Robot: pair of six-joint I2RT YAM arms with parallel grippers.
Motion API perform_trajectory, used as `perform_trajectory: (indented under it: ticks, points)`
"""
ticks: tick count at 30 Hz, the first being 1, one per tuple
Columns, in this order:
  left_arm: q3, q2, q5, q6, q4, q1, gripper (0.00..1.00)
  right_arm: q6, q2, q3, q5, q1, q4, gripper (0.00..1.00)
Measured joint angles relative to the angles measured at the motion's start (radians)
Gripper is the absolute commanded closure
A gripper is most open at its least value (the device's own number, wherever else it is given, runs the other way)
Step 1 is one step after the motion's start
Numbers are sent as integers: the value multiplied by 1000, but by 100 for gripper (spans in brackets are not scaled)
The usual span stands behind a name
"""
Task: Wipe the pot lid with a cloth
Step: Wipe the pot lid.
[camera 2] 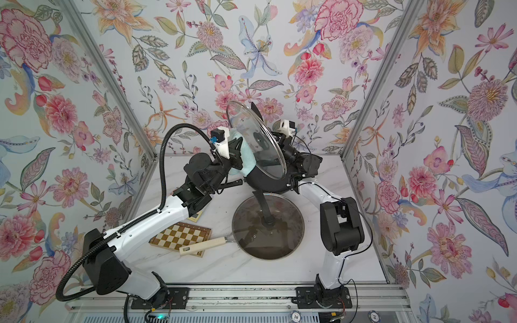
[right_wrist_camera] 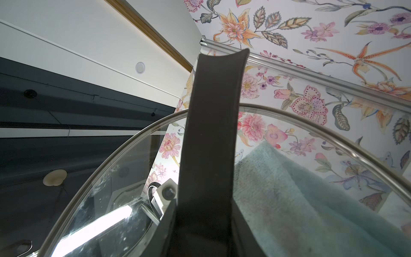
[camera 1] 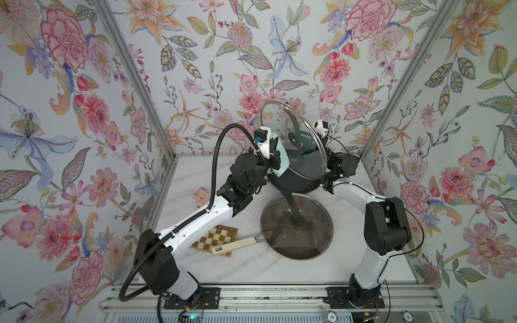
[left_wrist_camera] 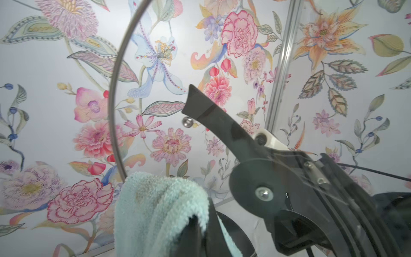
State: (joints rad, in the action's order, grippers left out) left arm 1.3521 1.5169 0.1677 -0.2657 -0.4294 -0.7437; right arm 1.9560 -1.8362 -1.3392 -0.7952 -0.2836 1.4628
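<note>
You were mid-wipe: left gripper [camera 2: 237, 158] pinched the cloth [camera 1: 283, 165] against the left face of the lid [camera 1: 293, 123], right gripper [left_wrist_camera: 287, 200] clamped its handle [right_wrist_camera: 211, 144], lid raised on edge at far centre; next it wanted steady sweeps over it

Mint-green cloth [left_wrist_camera: 160, 211], floral walls [camera 1: 195, 56], checkered board [camera 1: 215, 237]

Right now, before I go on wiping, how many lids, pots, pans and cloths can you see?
Lids: 2, raised lid and flat lid
Pot: 1
Pan: 1
Cloth: 1
Total: 5
</note>
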Motion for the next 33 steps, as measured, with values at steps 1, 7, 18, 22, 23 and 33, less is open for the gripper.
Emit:
perform_trajectory:
  ticks: [1,7,18,22,23,33]
  points:
    - [-14,-7,8,-7,6,11,100,-3,2,0,-5,10,0,100]
    - [-50,-77,105,9,85,49,100,-200,140,63,-19,77,-225,100]
    - [42,-319,135,75,171,54,100,-1342,640,142,731,-150,-1159,100]
    - [115,-279,49,68,248,36,100,-1503,615,212,991,-198,-1110,100]
    - [135,-259,19,68,271,26,100,-1533,589,217,1049,-207,-1099,100]
    - [176,-10,-193,18,367,-106,100,-1673,453,184,1233,-280,-1094,100]
